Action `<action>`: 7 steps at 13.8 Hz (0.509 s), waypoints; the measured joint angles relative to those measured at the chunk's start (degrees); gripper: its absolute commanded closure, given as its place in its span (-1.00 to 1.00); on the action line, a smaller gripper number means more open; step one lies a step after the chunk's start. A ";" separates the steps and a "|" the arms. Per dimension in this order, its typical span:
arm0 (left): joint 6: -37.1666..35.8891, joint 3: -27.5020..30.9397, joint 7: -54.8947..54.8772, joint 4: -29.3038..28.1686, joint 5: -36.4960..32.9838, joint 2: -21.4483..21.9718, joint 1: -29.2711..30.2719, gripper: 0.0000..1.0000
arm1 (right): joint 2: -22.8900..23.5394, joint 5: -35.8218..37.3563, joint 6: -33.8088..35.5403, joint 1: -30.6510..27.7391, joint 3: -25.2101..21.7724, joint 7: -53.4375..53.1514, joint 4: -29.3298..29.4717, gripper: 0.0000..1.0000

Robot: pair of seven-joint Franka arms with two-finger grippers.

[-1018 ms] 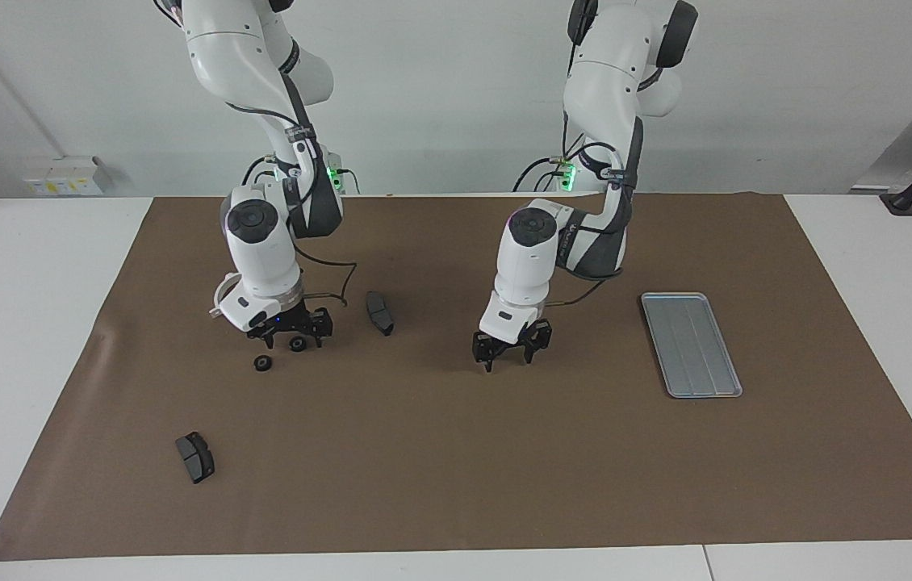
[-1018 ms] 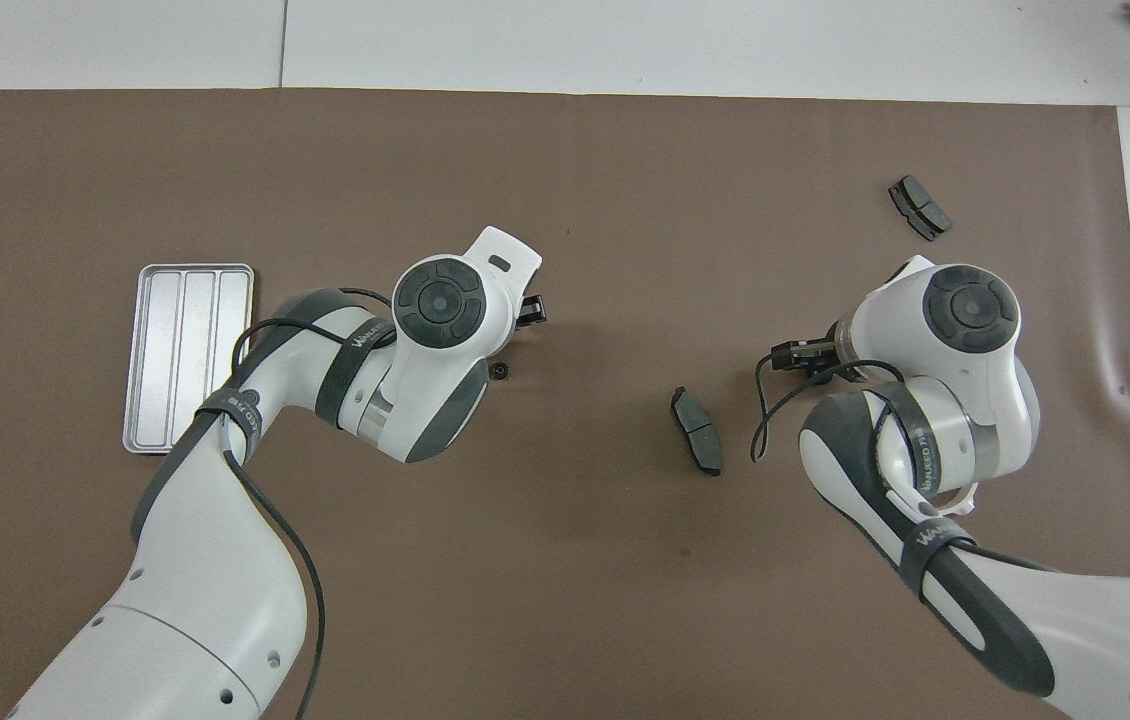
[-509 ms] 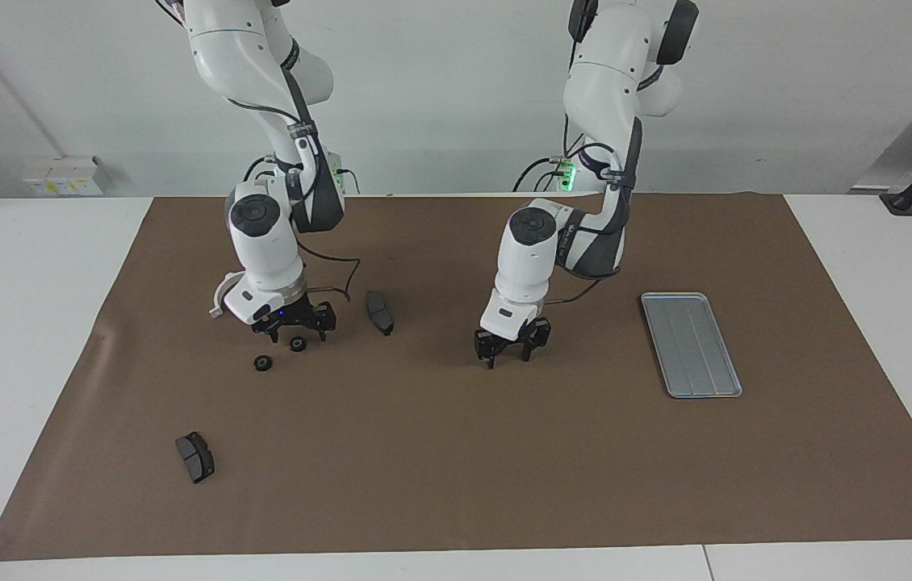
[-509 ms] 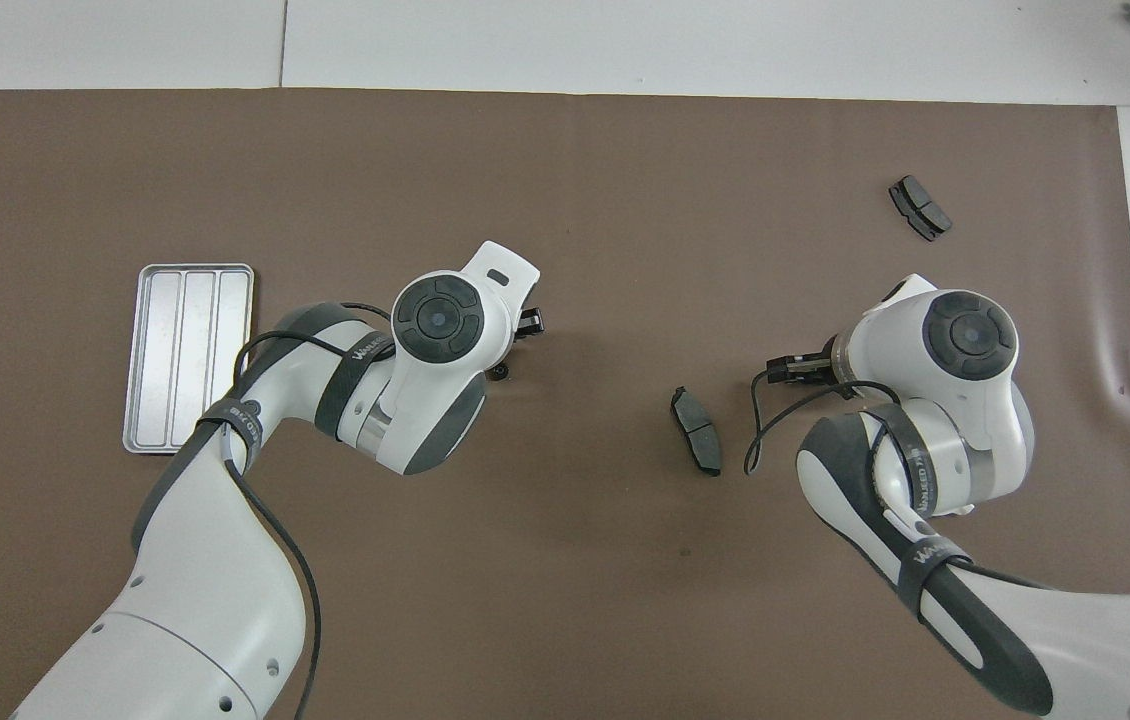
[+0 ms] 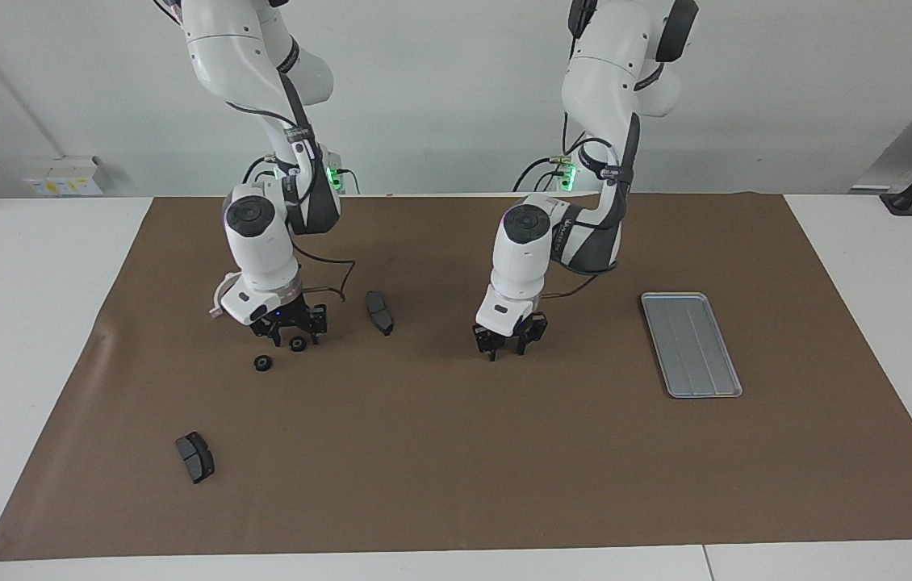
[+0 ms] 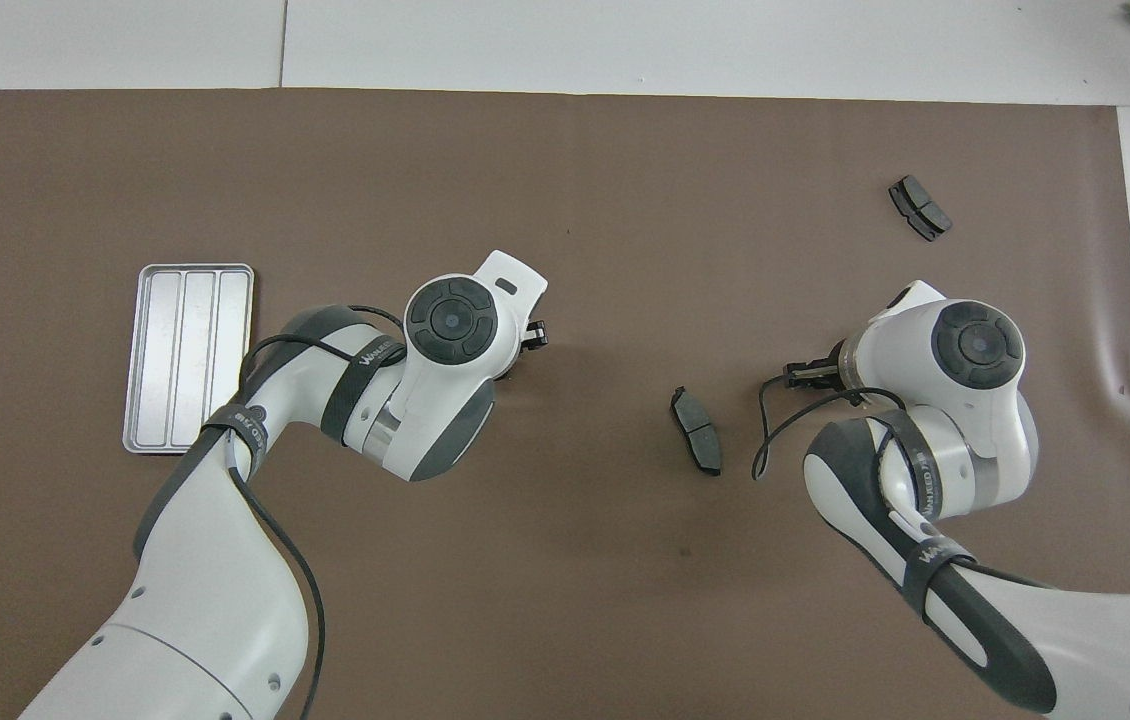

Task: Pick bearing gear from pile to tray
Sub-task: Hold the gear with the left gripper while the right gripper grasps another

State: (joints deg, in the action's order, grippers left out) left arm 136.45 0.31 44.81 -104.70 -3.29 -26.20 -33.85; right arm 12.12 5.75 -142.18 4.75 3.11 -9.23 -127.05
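Right gripper (image 5: pixel 292 333): low over 1 small black gear (image 5: pixel 297 344); finger state unclear.
Left gripper (image 5: pixel 508 343): at the mat, cannot tell (nothing visible held).
Advice: centre fingers on the gear before lifting toward tray (image 5: pixel 691 345).

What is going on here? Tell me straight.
Two robot arms are working on small black gears meant for a metal tray. The right gripper is low over one gear, with a second gear beside it on the brown mat. The left gripper is down at the mat toward the tray's end; whether it holds anything cannot be seen. No gear lies in the tray.
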 measured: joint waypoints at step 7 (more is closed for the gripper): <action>-0.94 -0.10 0.61 -0.07 0.04 0.34 -0.57 0.08 | -0.12 -1.88 -0.25 0.16 0.30 0.00 0.17 1.00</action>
State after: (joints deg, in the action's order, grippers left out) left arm 135.50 0.21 45.42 -104.77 -3.25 -25.86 -34.42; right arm 12.00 3.87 -142.44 4.91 3.41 -9.22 -126.88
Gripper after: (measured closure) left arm 0.529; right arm 0.648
